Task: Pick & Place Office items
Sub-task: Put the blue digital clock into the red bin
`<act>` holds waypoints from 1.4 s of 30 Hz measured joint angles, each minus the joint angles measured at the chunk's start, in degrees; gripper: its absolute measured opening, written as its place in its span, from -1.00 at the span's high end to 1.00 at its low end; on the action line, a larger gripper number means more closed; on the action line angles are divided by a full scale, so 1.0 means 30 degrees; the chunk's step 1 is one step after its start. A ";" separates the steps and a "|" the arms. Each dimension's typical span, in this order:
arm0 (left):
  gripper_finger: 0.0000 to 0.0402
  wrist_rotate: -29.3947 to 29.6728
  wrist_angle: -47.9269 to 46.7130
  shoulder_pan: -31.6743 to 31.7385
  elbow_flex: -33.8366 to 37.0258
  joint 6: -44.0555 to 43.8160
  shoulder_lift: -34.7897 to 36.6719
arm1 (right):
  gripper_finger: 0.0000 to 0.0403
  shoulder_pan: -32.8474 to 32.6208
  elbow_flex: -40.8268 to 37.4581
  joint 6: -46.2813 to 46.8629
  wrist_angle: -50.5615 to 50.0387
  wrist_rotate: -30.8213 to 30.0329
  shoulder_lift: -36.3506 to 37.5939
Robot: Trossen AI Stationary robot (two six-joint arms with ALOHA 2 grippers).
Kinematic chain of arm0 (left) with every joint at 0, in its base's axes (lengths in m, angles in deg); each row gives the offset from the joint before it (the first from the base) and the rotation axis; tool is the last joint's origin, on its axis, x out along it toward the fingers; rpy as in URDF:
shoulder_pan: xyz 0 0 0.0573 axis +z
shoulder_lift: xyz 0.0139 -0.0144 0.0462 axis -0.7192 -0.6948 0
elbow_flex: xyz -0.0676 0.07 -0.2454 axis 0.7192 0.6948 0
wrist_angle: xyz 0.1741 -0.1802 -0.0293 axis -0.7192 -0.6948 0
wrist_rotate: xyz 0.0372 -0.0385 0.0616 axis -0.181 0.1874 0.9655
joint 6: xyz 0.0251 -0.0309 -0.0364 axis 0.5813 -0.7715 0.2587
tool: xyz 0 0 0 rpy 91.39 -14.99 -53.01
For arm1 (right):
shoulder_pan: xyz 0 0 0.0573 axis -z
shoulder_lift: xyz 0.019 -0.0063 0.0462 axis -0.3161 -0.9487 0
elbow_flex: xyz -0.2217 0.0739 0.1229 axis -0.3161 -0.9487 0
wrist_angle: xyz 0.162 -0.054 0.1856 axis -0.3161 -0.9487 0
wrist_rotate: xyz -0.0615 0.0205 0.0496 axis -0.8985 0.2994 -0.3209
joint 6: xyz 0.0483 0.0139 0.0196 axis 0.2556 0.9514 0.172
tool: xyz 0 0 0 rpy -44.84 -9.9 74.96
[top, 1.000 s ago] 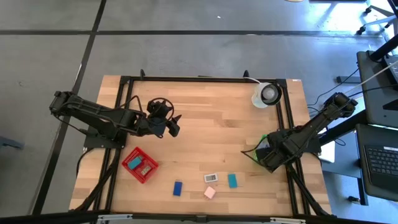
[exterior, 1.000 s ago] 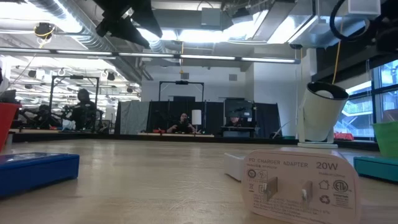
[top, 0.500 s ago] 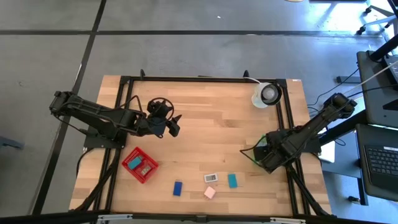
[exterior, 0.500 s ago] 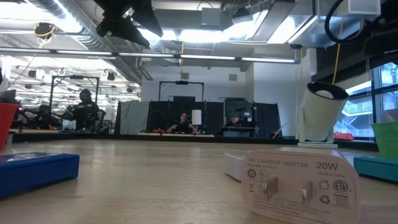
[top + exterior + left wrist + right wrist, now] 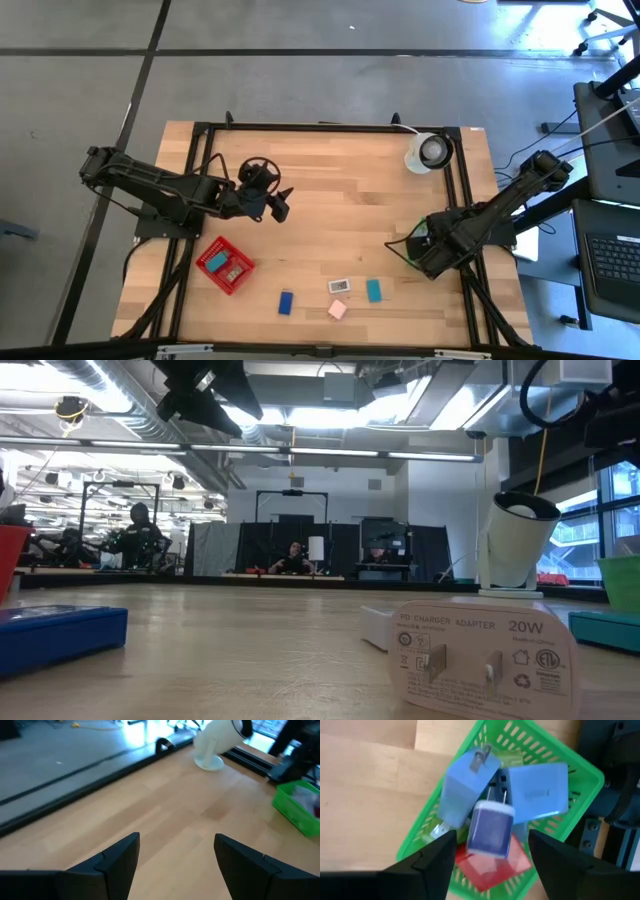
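Note:
My right gripper [image 5: 492, 851] hovers open above the green basket [image 5: 555, 755], a finger on either side of the pile inside, touching nothing. In that basket lie two blue chargers [image 5: 462, 785], a lavender charger [image 5: 491, 827] on top and a red piece [image 5: 495, 865]. My left gripper [image 5: 283, 203] hangs open over bare wood, well above the table. Flat on the near part of the table are a blue piece [image 5: 286, 302], a small white display [image 5: 339, 286], a teal piece [image 5: 374, 290] and a pink piece [image 5: 337, 310]. The red basket [image 5: 212, 258] holds small pieces.
A white round object with a dark centre [image 5: 428, 152] stands at the far right corner. The green basket [image 5: 418, 232] sits at the table's right edge under my right arm. Black frame rails run along the left, right and far edges. People sit in the room beyond.

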 joint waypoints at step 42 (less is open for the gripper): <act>-0.26 -1.6807 0.8507 -0.6482 -0.0015 -1.6187 -0.9168 | -0.31 0.0000 0.2404 -1.1697 0.0115 -0.3489 0.0306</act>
